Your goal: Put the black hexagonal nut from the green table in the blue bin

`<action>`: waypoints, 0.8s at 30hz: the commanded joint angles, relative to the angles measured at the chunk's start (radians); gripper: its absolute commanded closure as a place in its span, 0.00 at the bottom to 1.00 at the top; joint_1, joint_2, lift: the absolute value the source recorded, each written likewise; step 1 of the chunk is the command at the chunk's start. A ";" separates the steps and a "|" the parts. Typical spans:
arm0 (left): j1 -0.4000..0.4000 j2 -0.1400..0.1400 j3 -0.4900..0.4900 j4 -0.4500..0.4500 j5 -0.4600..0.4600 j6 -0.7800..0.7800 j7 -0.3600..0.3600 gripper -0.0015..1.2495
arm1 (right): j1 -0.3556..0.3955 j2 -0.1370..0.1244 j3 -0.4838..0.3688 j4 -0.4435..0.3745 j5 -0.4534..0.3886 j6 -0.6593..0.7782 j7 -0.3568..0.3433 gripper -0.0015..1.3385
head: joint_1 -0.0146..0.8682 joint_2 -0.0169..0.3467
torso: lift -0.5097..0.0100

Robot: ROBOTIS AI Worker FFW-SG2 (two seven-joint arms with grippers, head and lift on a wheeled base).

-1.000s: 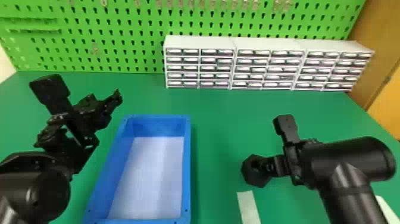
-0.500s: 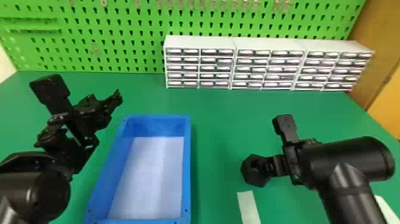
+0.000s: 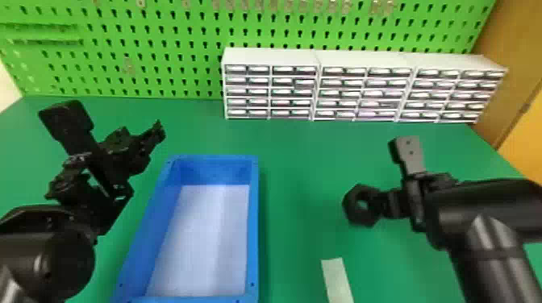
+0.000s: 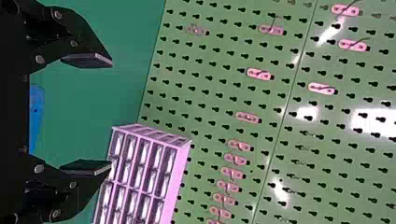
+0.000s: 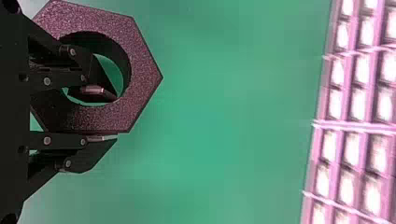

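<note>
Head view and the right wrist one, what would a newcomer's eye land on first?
Probably the black hexagonal nut in the right pincer, one finger in its hole, the other along its outside. Next, the blue bin with its pale floor, in the head view's left half. Behind, white drawer units stand before a bright green pegboard.

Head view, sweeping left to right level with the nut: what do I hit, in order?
Left arm → blue bin → black hexagonal nut → right arm.
</note>
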 commanded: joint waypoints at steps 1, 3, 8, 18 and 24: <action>-0.001 0.000 -0.001 0.000 -0.002 0.000 0.000 0.38 | -0.013 -0.016 -0.030 -0.024 0.028 -0.091 0.000 0.74 | 0.80 0.07 | 0.79; -0.001 0.000 -0.001 0.000 0.000 0.000 0.000 0.38 | -0.018 -0.024 -0.042 -0.029 0.030 -0.154 0.000 0.74 | 0.80 0.07 | 0.79; 0.003 0.000 0.002 0.000 -0.002 0.000 0.000 0.38 | -0.024 -0.027 -0.065 -0.034 -0.014 -0.301 -0.029 0.74 | 0.80 0.07 | 0.79; 0.003 0.000 -0.001 0.000 -0.002 0.000 0.000 0.38 | -0.007 -0.015 -0.068 -0.026 -0.269 -0.626 -0.172 0.74 | 0.80 0.07 | 0.79; 0.003 0.000 -0.001 0.000 -0.003 0.000 0.000 0.38 | -0.025 -0.065 0.030 -0.012 -0.376 -0.793 -0.235 0.74 | 0.80 0.07 | 0.79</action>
